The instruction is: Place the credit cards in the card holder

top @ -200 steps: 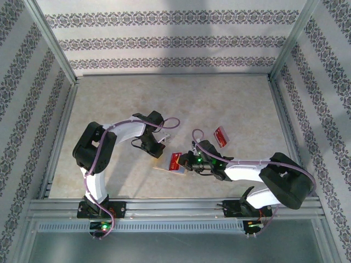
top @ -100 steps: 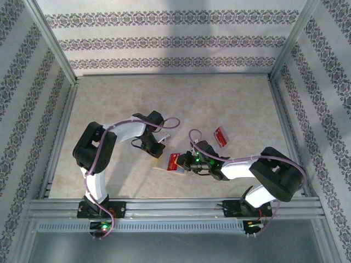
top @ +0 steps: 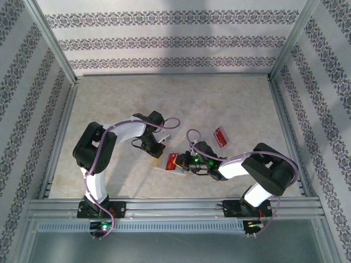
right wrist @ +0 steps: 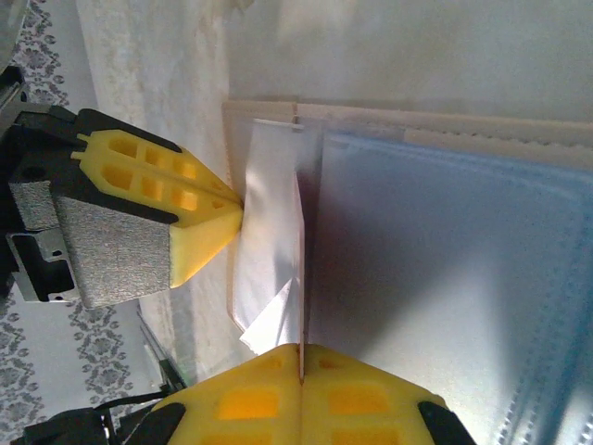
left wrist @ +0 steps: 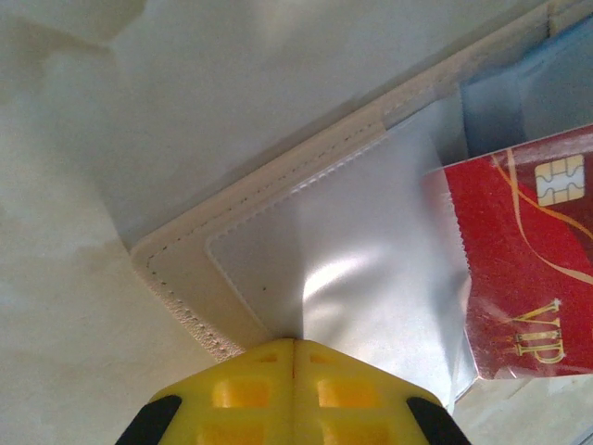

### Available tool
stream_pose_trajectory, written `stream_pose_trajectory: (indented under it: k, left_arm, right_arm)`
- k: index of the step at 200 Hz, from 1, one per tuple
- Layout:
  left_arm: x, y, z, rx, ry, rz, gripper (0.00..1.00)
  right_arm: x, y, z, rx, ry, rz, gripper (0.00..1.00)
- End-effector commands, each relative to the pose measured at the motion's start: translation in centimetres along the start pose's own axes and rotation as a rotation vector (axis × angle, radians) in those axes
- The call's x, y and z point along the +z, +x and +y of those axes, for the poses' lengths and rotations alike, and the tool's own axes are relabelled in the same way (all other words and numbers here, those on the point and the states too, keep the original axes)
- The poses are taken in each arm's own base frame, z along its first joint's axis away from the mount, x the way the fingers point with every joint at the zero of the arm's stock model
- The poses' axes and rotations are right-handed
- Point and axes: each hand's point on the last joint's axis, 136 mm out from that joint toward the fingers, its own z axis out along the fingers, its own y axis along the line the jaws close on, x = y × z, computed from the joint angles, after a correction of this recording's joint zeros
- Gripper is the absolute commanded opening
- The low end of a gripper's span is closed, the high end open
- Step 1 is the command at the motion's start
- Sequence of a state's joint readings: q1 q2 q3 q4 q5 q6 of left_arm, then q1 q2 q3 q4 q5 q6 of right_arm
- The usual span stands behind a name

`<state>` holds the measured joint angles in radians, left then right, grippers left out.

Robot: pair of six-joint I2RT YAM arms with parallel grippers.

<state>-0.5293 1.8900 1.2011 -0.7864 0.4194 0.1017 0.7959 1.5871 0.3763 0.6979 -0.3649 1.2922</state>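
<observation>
The left gripper (left wrist: pixel 295 345) is clenched on the clear pocket sleeve (left wrist: pixel 361 269) of the card holder (left wrist: pixel 278 181), which lies open on the table (top: pixel 219 98) between the two arms. The right gripper (right wrist: pixel 301 350) is clenched on a red credit card (left wrist: pixel 528 269) marked with a chip and gold lettering, and the clear sleeve overlaps the card's leading end at the pocket mouth. A second red card (top: pixel 221 136) lies flat on the table, apart from the holder, toward the right side.
</observation>
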Motion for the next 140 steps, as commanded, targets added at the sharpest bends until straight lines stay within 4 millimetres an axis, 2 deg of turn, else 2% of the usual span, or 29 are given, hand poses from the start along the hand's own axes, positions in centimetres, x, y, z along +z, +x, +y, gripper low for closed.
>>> stream_pose_trajectory:
  k: [1,59,63,99,140]
  left_arm:
    - [1.0,1.1,0.6,0.014,-0.031,0.046,0.00]
    - [1.0,1.1,0.6,0.015,-0.033,0.047,0.00]
    - [0.9,1.1,0.7,0.015,-0.037,0.048,0.00]
    - [1.1,1.2,0.6,0.014,-0.035,0.048,0.00]
    - [0.9,0.9,0.8,0.012,-0.045,0.046,0.00]
  right_arm:
    - [0.1,-0.2,-0.1,0.006,-0.014,-0.003,0.00]
    - [0.1,-1.1,0.3,0.025,-0.059,-0.040,0.00]
    - [-0.1,-0.4,-0.7,0.032,-0.043,-0.027,0.00]
    - [-0.2,-0.4,-1.3,0.028,-0.040,-0.037,0.00]
    - [0.3,-0.6,0.2,0.013,-0.115,-0.038,0.00]
